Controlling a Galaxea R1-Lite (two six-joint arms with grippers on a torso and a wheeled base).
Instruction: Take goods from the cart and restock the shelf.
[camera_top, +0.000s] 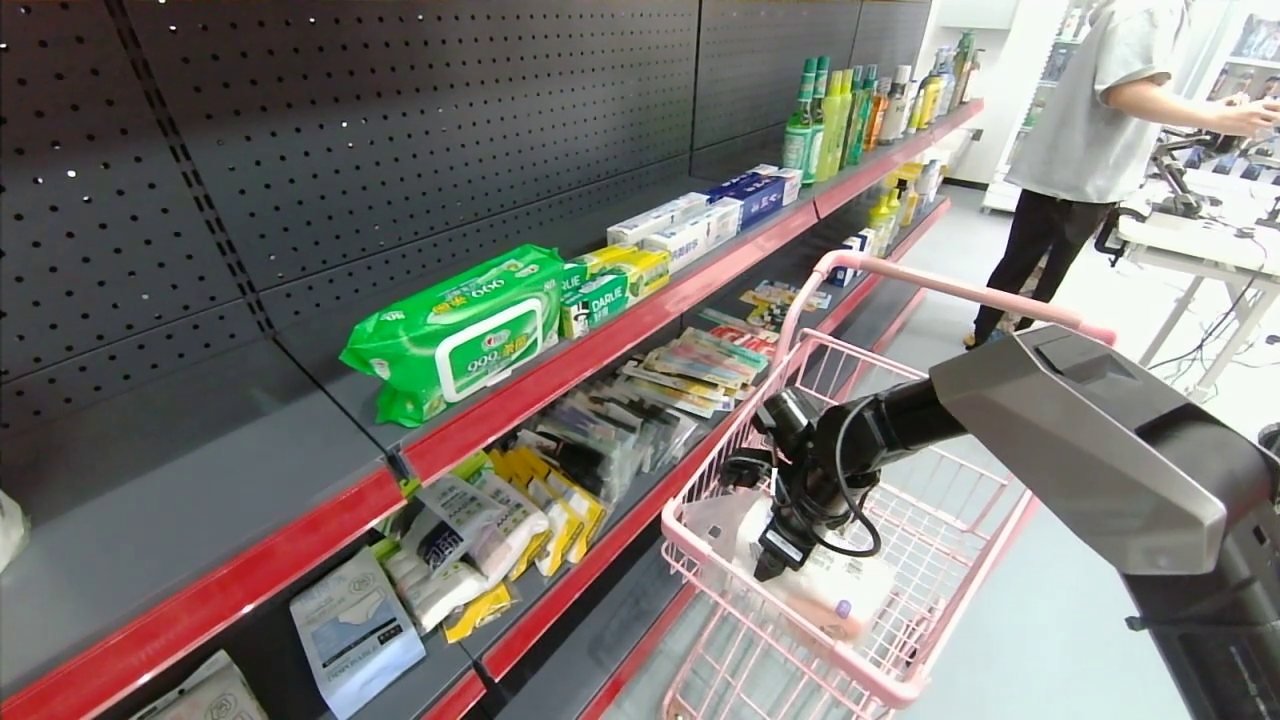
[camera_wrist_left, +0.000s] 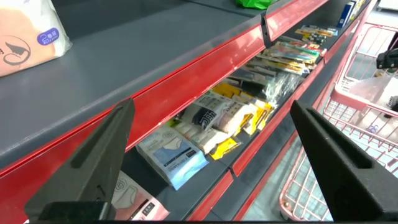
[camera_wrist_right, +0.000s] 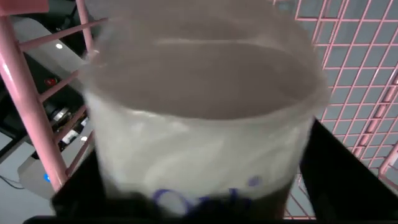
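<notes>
right gripper (camera_top: 775, 560) is down in the cart (camera_top: 880, 690), white tissue pack (camera_top: 835, 590) directly under its jaws, long axis approx crosswise in cart; can't tell if clamped. left gripper (camera_wrist_left: 211, 106), jaws released, is by the shelf (camera_top: 200, 480), well apart, so right arm's nearer.

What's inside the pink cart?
A soft white pack lies in the pink cart, with the right gripper down on it. Anything beneath the pack is covered by it.
</notes>
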